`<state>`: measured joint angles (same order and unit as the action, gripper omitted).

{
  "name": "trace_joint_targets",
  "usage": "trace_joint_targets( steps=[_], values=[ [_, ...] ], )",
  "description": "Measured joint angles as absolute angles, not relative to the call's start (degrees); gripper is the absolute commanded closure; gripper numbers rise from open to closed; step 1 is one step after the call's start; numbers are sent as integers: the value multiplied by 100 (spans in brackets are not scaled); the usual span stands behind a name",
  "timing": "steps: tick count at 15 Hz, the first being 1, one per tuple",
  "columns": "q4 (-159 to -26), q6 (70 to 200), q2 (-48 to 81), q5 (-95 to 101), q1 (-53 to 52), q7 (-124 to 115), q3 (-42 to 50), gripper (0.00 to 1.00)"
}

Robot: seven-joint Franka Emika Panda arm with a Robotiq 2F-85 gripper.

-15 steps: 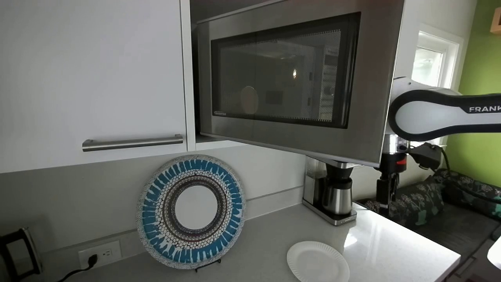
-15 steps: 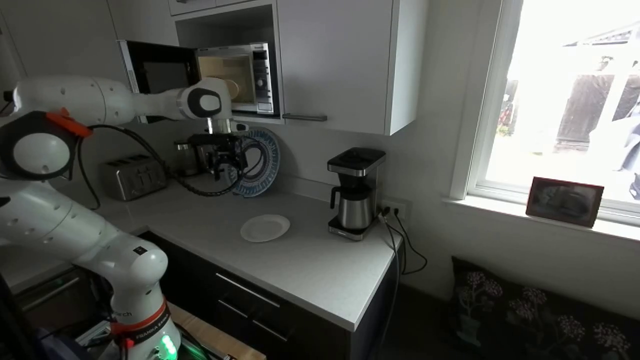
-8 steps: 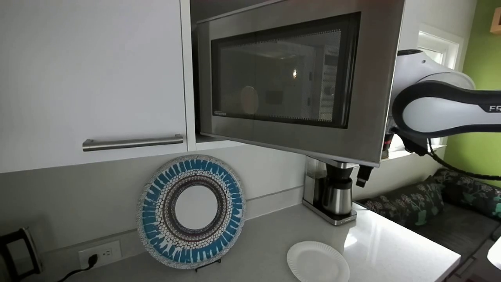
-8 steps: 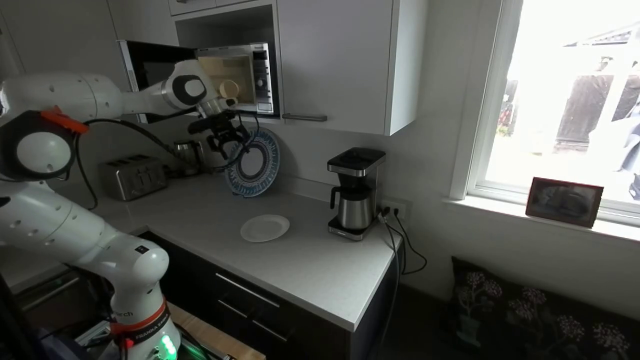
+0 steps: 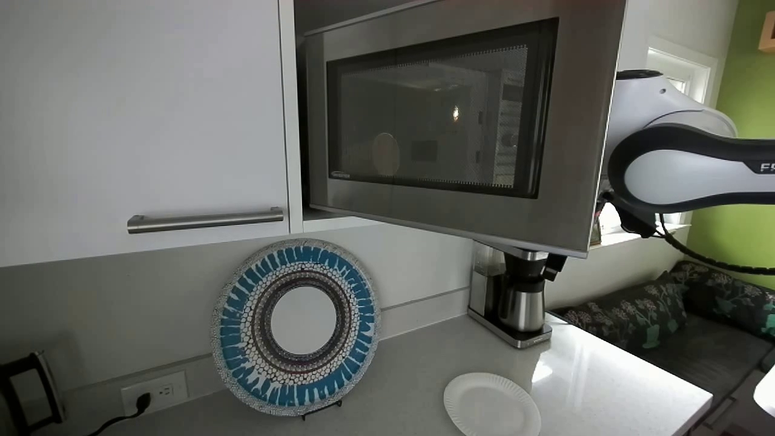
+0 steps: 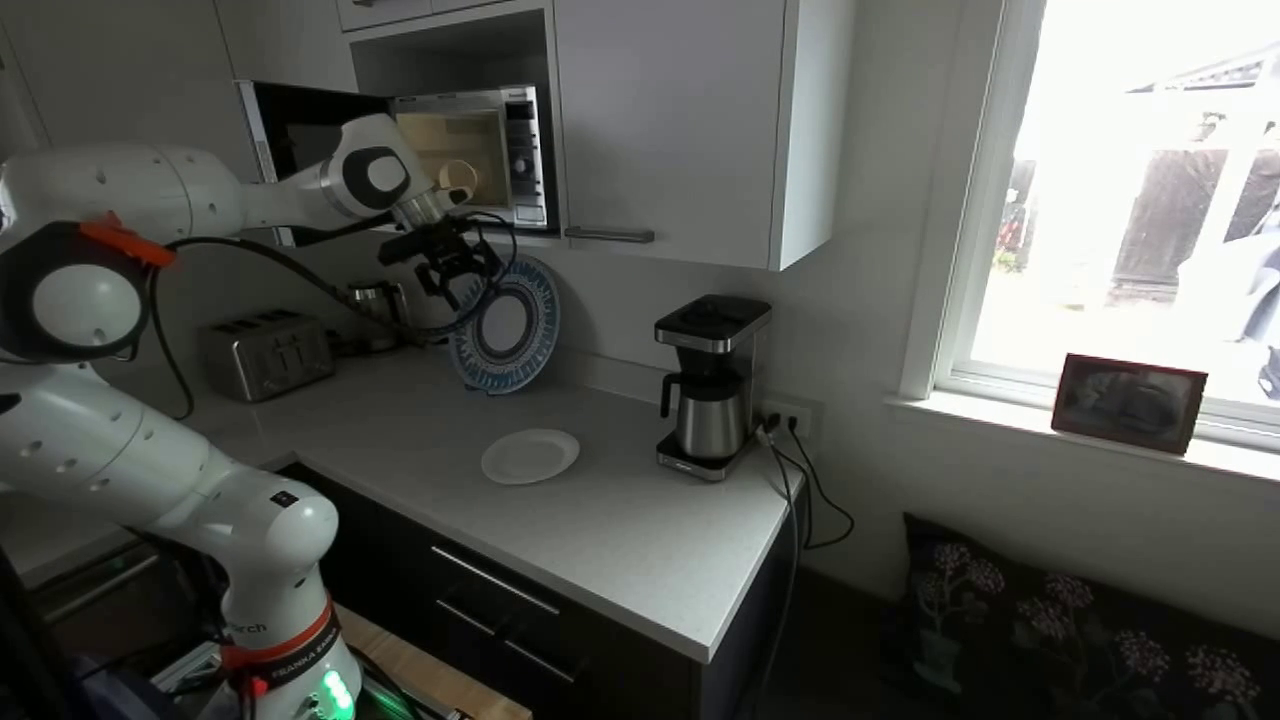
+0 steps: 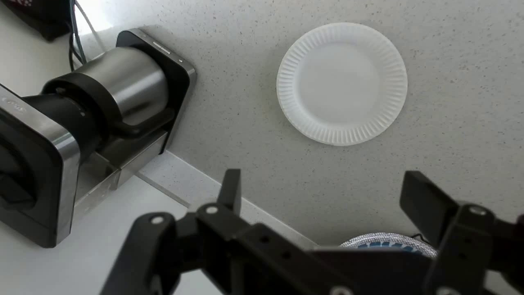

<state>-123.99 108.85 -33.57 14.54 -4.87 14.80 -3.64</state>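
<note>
Paper plate [image 7: 342, 84] being seen below gripper [image 7: 323, 186]; gripper being held wide, empty; fingertips [image 7: 231, 186] best being watched for clearance from decorative plate [image 7: 387, 240] beyond.

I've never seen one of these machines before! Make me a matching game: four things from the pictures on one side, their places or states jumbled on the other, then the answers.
Things:
1. Gripper
2. White plate
3. Microwave
4. Blue-patterned disc

Places or states:
A. Flat on the counter
B. Propped up on a thin black stand
C. Spread wide, nothing gripped
D. Door swung open

Right pairs: 1-C, 2-A, 3-D, 4-B
</note>
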Motion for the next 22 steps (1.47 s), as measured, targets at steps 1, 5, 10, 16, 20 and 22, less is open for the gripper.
trace_joint_targets(
  steps=[1,5,10,16,20,22],
  values=[
    [-12402,11003,-3353,1433,-516,1528,-356,0],
    [-12411,11884,-3354,1365,-718,1730,-296,0],
    [-12423,12857,-3366,1257,-893,1945,-227,0],
    [-12432,13856,-3367,897,-1037,1906,-240,0],
    [-12462,14683,-3351,882,-1105,1905,-296,0],
    [-12481,15142,-3304,881,-1118,1845,-336,0]
  ],
)
